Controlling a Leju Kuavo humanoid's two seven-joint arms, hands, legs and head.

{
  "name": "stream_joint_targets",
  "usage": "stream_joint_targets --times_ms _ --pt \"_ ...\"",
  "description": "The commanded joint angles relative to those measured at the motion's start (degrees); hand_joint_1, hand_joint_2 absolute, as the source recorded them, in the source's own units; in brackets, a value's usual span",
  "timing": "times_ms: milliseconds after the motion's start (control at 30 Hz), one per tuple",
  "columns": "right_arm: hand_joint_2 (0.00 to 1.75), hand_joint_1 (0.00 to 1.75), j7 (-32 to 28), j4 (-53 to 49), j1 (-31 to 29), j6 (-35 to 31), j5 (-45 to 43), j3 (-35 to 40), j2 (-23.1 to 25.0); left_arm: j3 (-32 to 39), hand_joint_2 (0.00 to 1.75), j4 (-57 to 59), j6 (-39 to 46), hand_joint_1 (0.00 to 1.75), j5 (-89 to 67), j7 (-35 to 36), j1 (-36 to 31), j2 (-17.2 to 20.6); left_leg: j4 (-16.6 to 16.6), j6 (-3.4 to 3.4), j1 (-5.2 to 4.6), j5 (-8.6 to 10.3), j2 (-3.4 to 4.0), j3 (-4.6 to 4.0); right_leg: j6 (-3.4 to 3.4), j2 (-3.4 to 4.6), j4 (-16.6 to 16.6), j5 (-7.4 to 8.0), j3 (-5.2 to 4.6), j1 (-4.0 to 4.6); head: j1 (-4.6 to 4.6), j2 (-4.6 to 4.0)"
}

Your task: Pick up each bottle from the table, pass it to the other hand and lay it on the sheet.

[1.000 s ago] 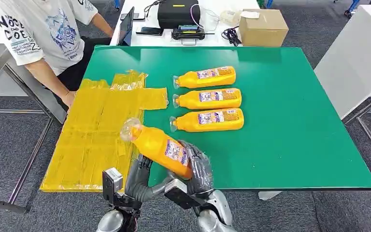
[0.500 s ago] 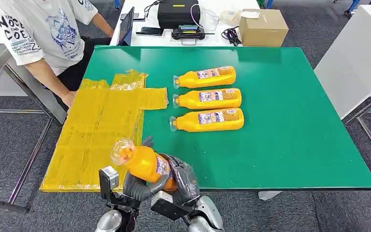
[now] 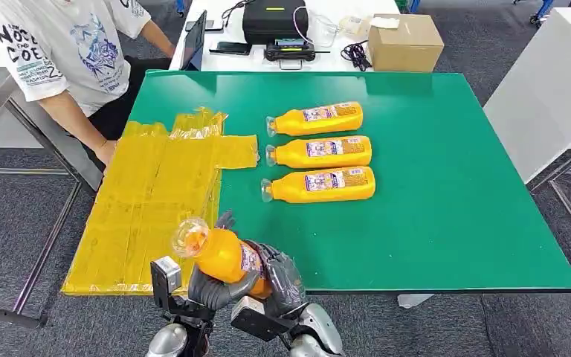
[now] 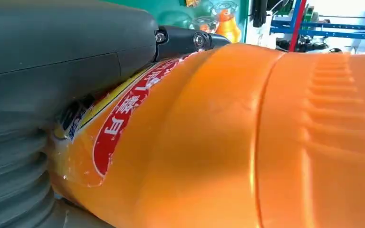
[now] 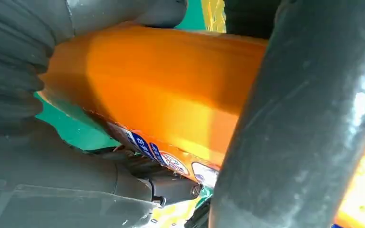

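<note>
Change: bottle [image 3: 219, 254] pulled back toward the body and lower since a second ago, cap end now over the near right part of the sheet; little shift in the last half second — both hands settled round it.
Bottle: orange, tilted, clear cap up and toward the left; held in the air in front of the chest, not touching the tabletop [image 3: 446, 223].
Left hand [image 3: 210, 286]: cupped under the bottle from below, fingers [image 3: 225, 220] open round the far side — not yet gripping it, seemingly as the receiving hand.
Right hand [image 3: 282, 277]: fingers curled over the base end and label, gripping; thick dark finger across the orange body in the right wrist view.
Why two hands: mid-handover by the look of it; right grip kept on so the bottle cannot drop before the left takes hold.
Why left takes it: sheet [image 3: 149, 201] lies on the left of the tabletop, nearer that arm.
Sheet: yellow, crinkled, hanging over the left edge; no bottle on it yet.
Row: three more bottles [image 3: 320, 152] lying side by side mid-tabletop, caps toward the sheet — easy to take by the body.
Person: seated at the far left, hand [image 3: 106, 151] at the sheet's edge, perhaps steadying it.
Next: left hand's grip, then right hand's release, judged likely.
</note>
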Motion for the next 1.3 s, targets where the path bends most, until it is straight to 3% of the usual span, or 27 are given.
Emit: stream_joint_targets --times_ms 33,533,567,600,633,667,700,900,1133,1300 --pt "1.75 1.75 0.3 3.4 -1.1 -0.3 0.1 1.9 -1.2 -1.7 1.75 1.9 -1.6 1.75 -0.3 -0.7 -1.7 0.8 0.0 -0.10 0.08 -0.05 0.00 0.17 -0.14 -0.03 -0.1 -0.05 0.21 0.09 0.00 0.00" --pt "1.75 1.75 1.8 -0.3 -0.7 -1.7 -0.1 -0.2 -0.9 -1.5 1.75 -0.2 -0.9 1.75 -3.2 -1.6 -0.6 0.6 0.0 -0.12 0.10 -0.09 0.03 0.15 -0.15 0.00 0.0 -0.06 0.19 0.11 0.00 0.00" --pt "1.75 1.66 1.9 -0.6 -0.6 -2.1 -0.1 -0.4 -0.8 -1.3 1.75 -0.3 -0.9 1.75 -3.2 -1.6 -0.6 0.6 0.0 -0.12 0.11 -0.10 0.05 0.20 -0.17 0.01 0.0 -0.07 0.24 0.12 0.00 0.00" --pt "1.75 1.43 2.0 -0.7 -0.6 -2.2 0.0 -0.4 -0.8 -1.3 1.75 -0.3 -0.8 1.75 -3.2 -1.6 -0.6 0.6 0.0 -0.09 0.06 -0.06 0.03 0.13 -0.13 -0.01 0.0 -0.04 0.15 0.07 0.00 0.00" --pt "1.75 0.80 2.4 -1.2 -0.5 -3.5 0.9 -0.4 -0.8 -1.0 1.75 -0.6 -0.7 1.75 -3.1 -1.6 -0.4 0.5 0.0 -0.07 0.03 -0.03 0.01 0.08 -0.09 -0.01 0.0 -0.03 0.09 0.04 0.00 0.00" --pt "1.75 0.00 2.4 -1.2 -0.5 -3.5 0.9 -0.4 -0.8 -1.0 1.75 -0.6 -0.7 1.75 -3.1 -1.6 -0.4 0.5 0.0 -0.11 0.09 -0.08 0.04 0.16 -0.14 0.01 0.0 -0.06 0.19 0.10 0.00 0.00" --pt "0.00 0.00 2.5 -2.1 -0.1 -4.8 1.1 -0.6 -0.4 -0.8 1.75 -1.0 -0.2 1.75 -3.1 -1.5 -0.2 0.4 0.0 -0.08 0.05 -0.04 0.03 0.09 -0.10 0.01 0.0 -0.03 0.10 0.06 0.00 0.00" --pt "0.00 0.00 3.2 -6.1 0.8 -4.7 1.0 -0.1 -0.6 -0.3 1.75 -1.9 0.9 1.75 -3.3 -1.5 0.1 0.4 0.0 -0.09 0.06 -0.04 0.06 0.09 -0.11 0.02 0.0 -0.02 0.10 0.07 0.02 0.00" --pt "0.00 0.00 3.8 -25.7 6.0 -2.5 -4.3 0.4 -2.0 2.5 1.75 -5.5 10.0 1.75 -6.4 -3.1 0.9 -0.5 0.1 -0.10 0.08 -0.09 0.02 0.02 -0.13 -0.02 0.1 -0.08 0.06 0.09 0.02 0.00" --pt "0.00 0.00 3.7 -26.7 6.9 -2.3 -4.5 1.3 -2.3 3.9 1.75 -5.8 14.8 1.75 -7.0 -4.1 0.2 -1.3 0.0 -0.13 0.09 -0.15 0.15 0.17 -0.17 0.17 0.0 -0.06 0.20 0.10 0.04 0.00"
